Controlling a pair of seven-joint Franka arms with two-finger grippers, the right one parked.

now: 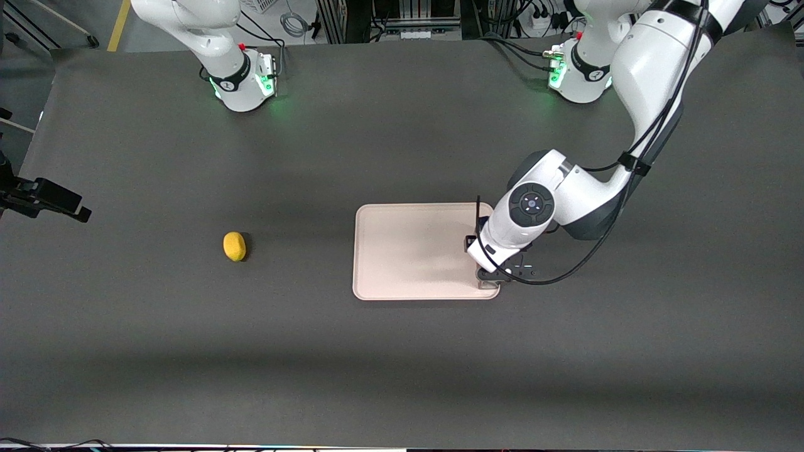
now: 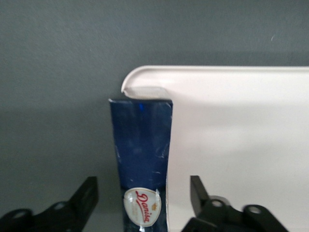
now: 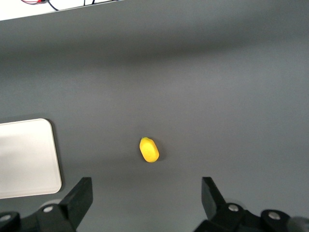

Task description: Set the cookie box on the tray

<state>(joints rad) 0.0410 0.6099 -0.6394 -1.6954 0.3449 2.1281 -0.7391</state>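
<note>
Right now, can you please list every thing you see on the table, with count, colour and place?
cookie box: one, dark blue with a white logo, at a corner of the tray, between the hand's fingers.
tray: one, pale pink-white, flat on the table near its middle.
lemon-like object: one, yellow, alone on the table toward the parked arm's end.
table: one, dark grey.
hand: one, black fingers, open, at the tray's corner nearest the working arm's end, fingers apart on either side of the cookie box.

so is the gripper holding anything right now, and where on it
Nothing is held. The gripper is open over the tray corner, its fingers apart on either side of the cookie box without touching it.
</note>
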